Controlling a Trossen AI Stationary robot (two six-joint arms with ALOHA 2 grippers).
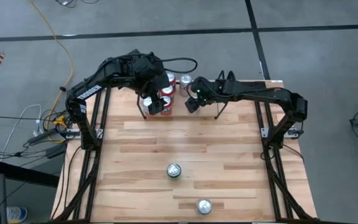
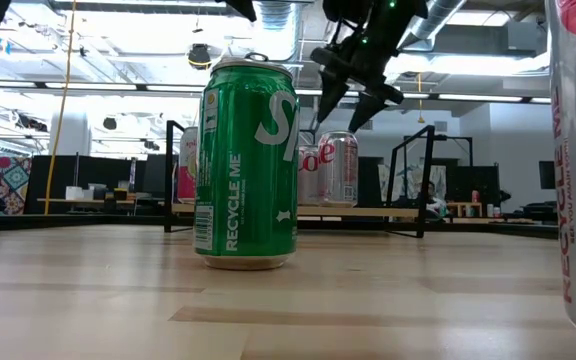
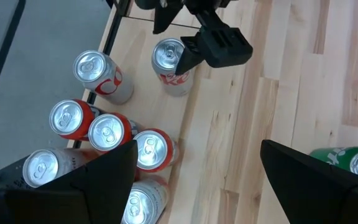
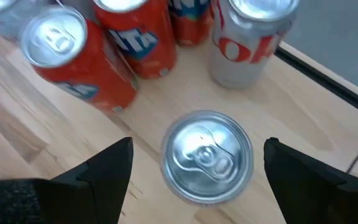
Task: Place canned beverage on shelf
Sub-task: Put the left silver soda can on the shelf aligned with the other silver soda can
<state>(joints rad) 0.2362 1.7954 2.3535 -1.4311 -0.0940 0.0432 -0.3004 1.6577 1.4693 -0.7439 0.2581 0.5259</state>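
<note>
Below the open right claw (image 4: 194, 163) stands a silver can (image 4: 206, 157).

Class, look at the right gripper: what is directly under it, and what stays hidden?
Under the open right gripper stands an upright silver can, its top and pull tab in plain sight between the fingers, untouched. The can's side and label are hidden from above.

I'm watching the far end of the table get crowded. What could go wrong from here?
The open right gripper hangs over a silver can that stands on the shelf with orange cans close by; it might knock them as it withdraws. The left gripper hovers nearby, so the arms could collide.
</note>
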